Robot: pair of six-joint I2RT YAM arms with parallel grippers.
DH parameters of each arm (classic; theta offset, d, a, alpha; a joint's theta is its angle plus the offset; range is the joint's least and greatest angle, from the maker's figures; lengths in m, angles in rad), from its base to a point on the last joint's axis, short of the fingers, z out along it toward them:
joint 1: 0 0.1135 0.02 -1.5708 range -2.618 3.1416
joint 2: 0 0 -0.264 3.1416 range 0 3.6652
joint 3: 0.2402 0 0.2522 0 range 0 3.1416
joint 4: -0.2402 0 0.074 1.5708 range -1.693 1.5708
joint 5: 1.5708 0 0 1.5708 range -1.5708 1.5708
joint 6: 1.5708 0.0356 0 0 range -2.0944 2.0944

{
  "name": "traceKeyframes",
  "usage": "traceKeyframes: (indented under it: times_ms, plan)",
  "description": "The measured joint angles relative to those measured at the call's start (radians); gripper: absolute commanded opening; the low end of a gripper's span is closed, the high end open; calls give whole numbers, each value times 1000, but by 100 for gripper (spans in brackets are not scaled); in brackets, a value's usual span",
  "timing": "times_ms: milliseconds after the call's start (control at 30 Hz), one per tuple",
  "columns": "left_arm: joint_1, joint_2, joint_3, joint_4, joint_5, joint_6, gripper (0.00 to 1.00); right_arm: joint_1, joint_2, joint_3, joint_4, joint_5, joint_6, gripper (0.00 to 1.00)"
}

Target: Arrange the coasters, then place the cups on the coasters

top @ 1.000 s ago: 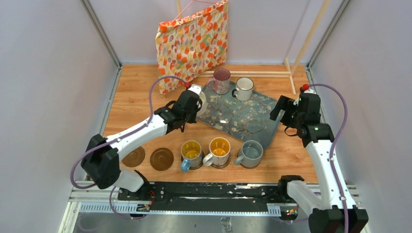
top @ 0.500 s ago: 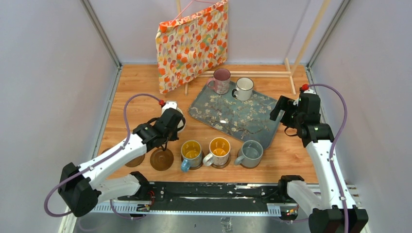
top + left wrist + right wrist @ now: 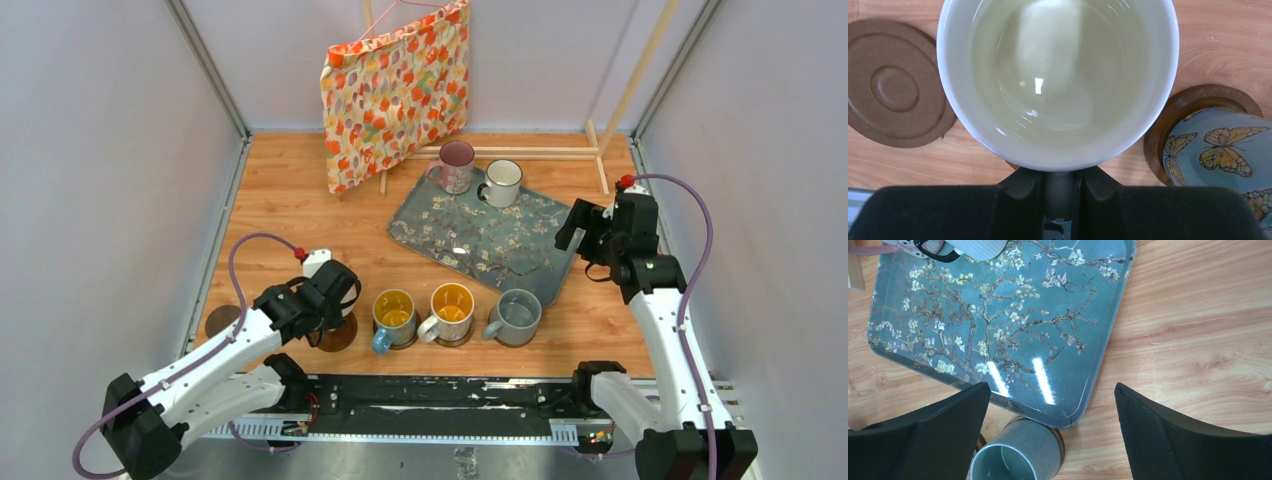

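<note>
Cream mug is clamped by its handle in the left fingers, directly over a brown coaster at the front of the wooden surface; whether the two touch cannot be told. A second coaster lies bare just to the left. To the right, the butterfly mug, yellow-lined mug and grey mug stand on coasters. Right fingers hang spread wide, holding nothing, above the floral tray, with the pink mug and white mug at its far edge.
</note>
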Motion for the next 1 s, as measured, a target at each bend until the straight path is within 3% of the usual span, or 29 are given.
traceKeyframes:
  times_ms: [500,1000]
  plan:
    - [1,-92,-61,-61,48,-218,0,0,-1,0,0,0,-1,100]
    - [-14,-119,32,-199,87,-259,0,0,-1,0,3,0,-2,100]
